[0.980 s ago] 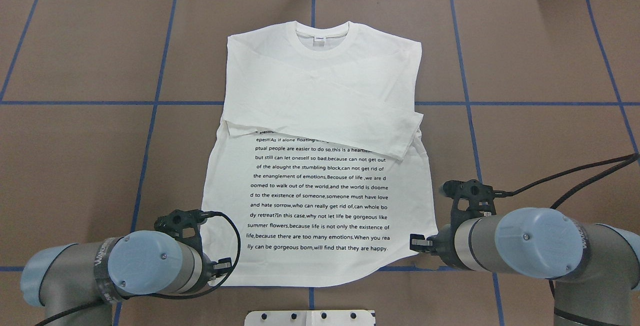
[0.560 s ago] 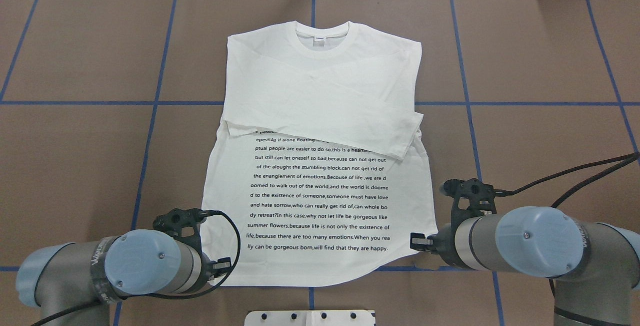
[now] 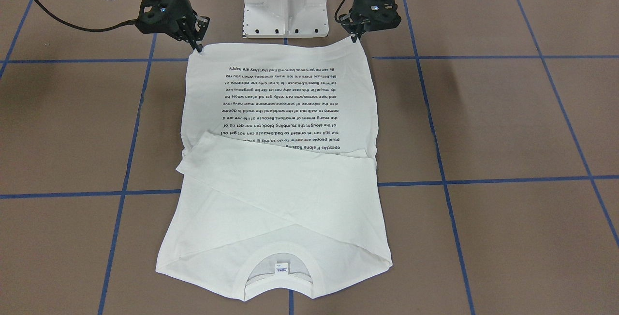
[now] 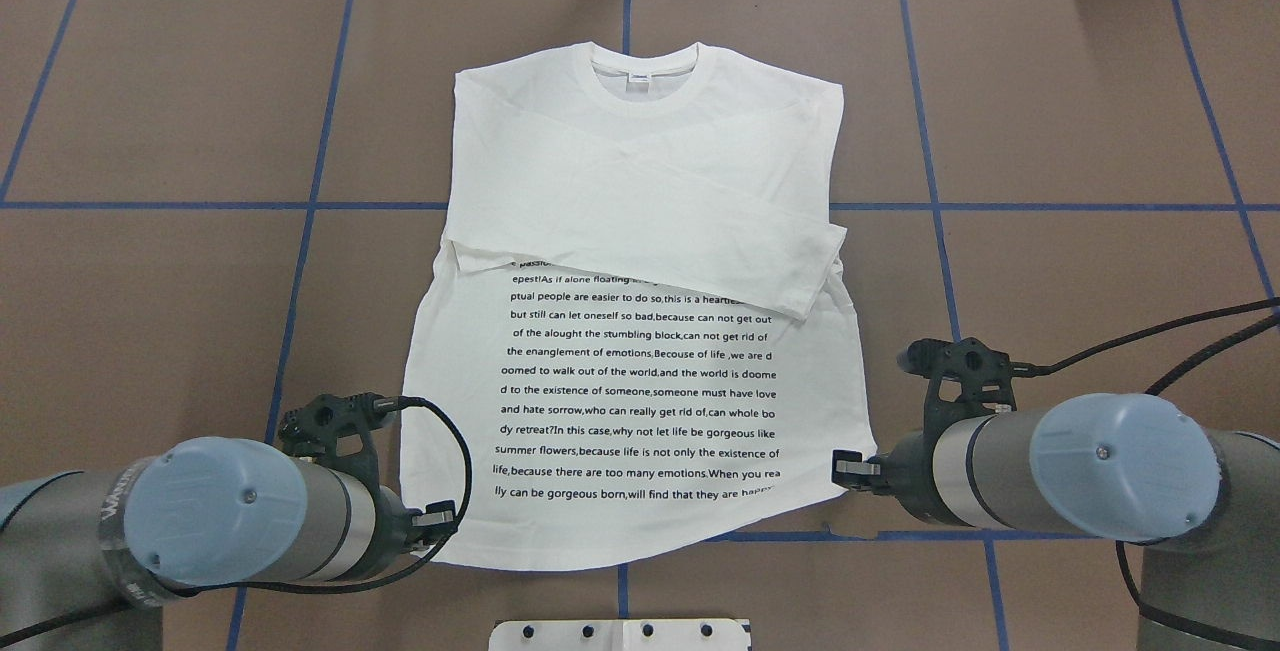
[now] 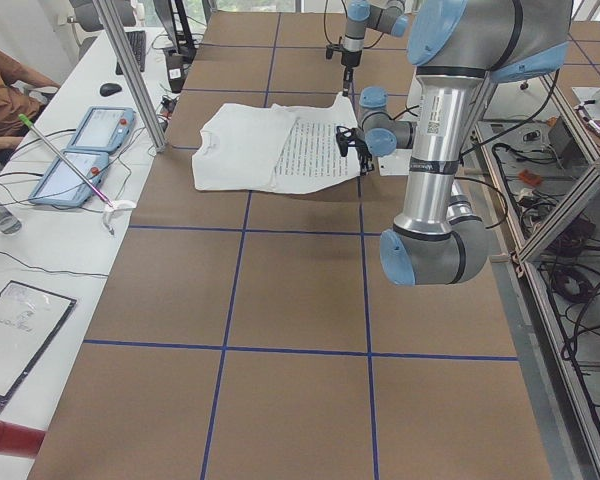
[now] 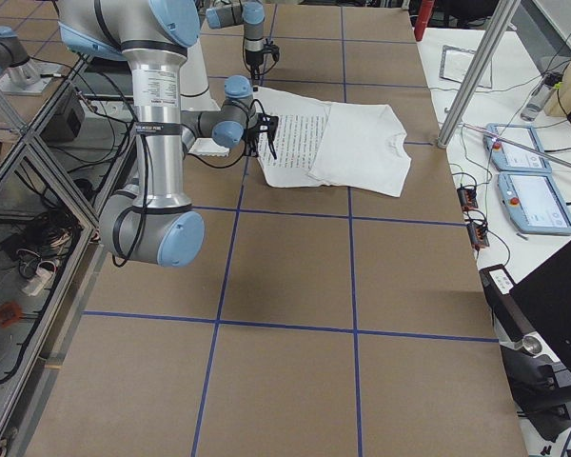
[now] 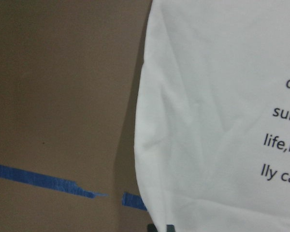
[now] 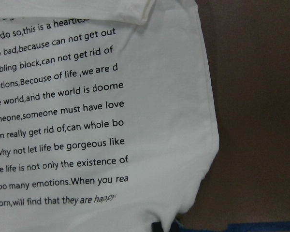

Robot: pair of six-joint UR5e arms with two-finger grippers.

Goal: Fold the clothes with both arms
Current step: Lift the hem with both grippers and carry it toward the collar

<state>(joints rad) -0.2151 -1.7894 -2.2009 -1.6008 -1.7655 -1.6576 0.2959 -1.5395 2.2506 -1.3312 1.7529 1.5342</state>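
The white long-sleeved T-shirt (image 4: 640, 181) lies print side up on the brown table, collar (image 3: 278, 266) away from me and both sleeves folded across the chest. My left gripper (image 4: 432, 521) (image 3: 357, 38) is shut on the near left hem corner. At the near right hem corner my right gripper (image 4: 850, 468) (image 3: 197, 48) is shut on the cloth and holds it slightly off the table. The hem sags slack between the two corners. In each wrist view the shirt (image 7: 217, 121) (image 8: 111, 121) fills most of the frame, its hem running down to dark fingertips at the bottom edge.
The white pedestal base (image 3: 285, 0) stands just behind the hem, between the two arms. Blue tape lines (image 4: 300, 206) grid the brown table cover. Beyond the far table edge a side bench holds tablets (image 5: 85, 150) and cables.
Both arms have risen, the left more than the right. The right hem corner has risen, warping the last printed line there.
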